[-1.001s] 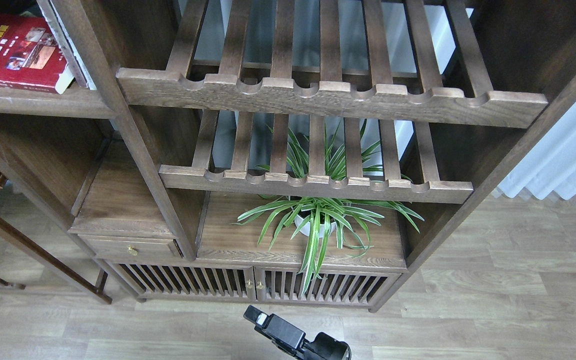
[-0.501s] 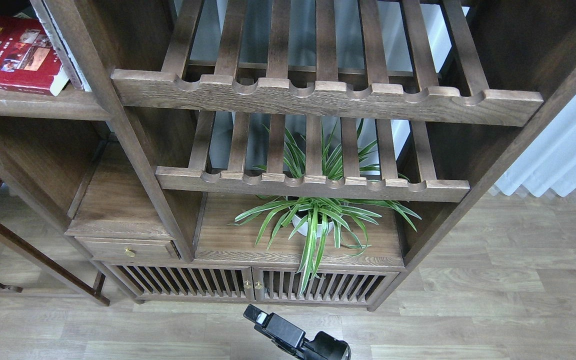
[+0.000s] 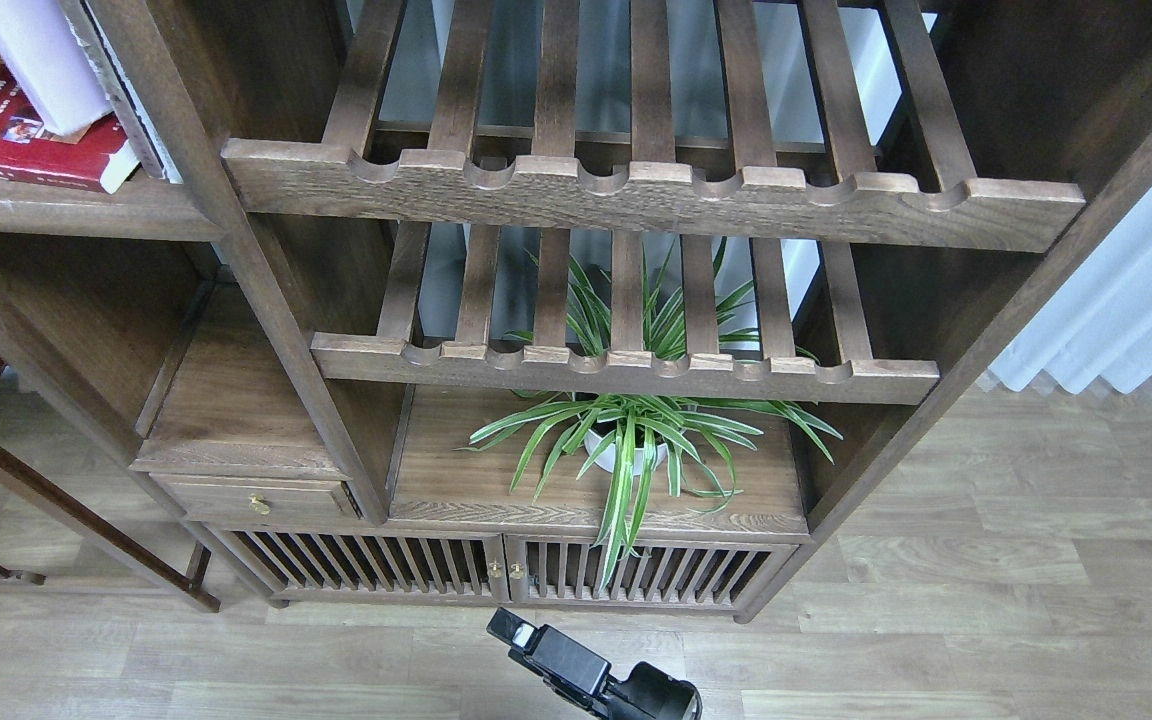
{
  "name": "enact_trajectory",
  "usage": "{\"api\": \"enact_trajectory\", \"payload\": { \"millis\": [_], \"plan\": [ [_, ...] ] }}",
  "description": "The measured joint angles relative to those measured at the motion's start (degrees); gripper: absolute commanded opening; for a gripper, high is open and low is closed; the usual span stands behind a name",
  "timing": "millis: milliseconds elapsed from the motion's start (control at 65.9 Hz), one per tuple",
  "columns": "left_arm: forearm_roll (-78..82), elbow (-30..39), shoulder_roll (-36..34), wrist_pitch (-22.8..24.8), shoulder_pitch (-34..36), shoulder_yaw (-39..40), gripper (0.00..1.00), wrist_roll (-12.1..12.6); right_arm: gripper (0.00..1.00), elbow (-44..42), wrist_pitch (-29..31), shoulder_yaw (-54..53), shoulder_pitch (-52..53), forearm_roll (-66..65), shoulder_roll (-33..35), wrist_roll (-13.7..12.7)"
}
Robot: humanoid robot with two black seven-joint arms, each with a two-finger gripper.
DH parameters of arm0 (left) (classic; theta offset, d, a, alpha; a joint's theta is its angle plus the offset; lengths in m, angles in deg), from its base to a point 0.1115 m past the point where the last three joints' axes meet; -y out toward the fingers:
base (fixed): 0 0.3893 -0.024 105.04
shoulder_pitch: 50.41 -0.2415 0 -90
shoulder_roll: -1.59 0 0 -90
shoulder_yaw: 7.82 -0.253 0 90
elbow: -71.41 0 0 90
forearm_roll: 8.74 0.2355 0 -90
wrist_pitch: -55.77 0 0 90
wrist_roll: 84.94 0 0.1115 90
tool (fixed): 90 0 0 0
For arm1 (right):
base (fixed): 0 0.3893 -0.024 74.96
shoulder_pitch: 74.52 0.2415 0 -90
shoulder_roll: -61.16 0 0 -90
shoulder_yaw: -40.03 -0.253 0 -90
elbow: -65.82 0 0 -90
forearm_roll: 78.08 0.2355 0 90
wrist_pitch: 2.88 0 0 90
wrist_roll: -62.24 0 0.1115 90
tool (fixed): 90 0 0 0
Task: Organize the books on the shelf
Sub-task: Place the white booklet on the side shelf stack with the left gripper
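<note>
The thick red book (image 3: 6, 135) with a yellow title lies flat on the dark-brown plank shelf (image 3: 66, 205) at the top left. The thin white-lavender book (image 3: 36, 60) hangs tilted over the red book, and its upper end is cut off by the frame. What holds it is out of view. Another book (image 3: 126, 100) stands edge-on against the shelf post, showing a dark cover edge and pale pages. A black gripper (image 3: 508, 628), seemingly my right one, sits low above the floor at the bottom centre, far from the books. Its fingers cannot be told apart. My left gripper is out of view.
Two slatted racks with notched front rails (image 3: 636, 195) (image 3: 626, 368) fill the middle bay. A spider plant in a white pot (image 3: 636, 440) stands on the cabinet top below. A small drawer (image 3: 256, 497) and slatted doors (image 3: 506, 570) are at the bottom. A pale curtain (image 3: 1136, 290) hangs on the right.
The white-lavender book has come into view from the top left and now covers part of the red book. The view shifted slightly earlier. The black gripper at the bottom has not moved.
</note>
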Motion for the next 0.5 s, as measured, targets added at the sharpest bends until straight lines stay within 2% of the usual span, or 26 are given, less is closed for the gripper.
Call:
{"api": "enact_trajectory", "payload": {
  "millis": [212, 501],
  "plan": [
    [-3.7, 0.9, -0.6, 0.0, -3.8, 2.1, 0.69, -0.1, 1.0, 0.0, 0.0, -0.7, 0.0, 0.1, 0.0, 0.3],
    [-5.0, 10.8, -0.4, 0.0, -11.5, 9.0, 0.69, 0.0, 1.0, 0.0, 0.0, -1.1, 0.0, 0.1, 0.0, 0.3]
  ]
}}
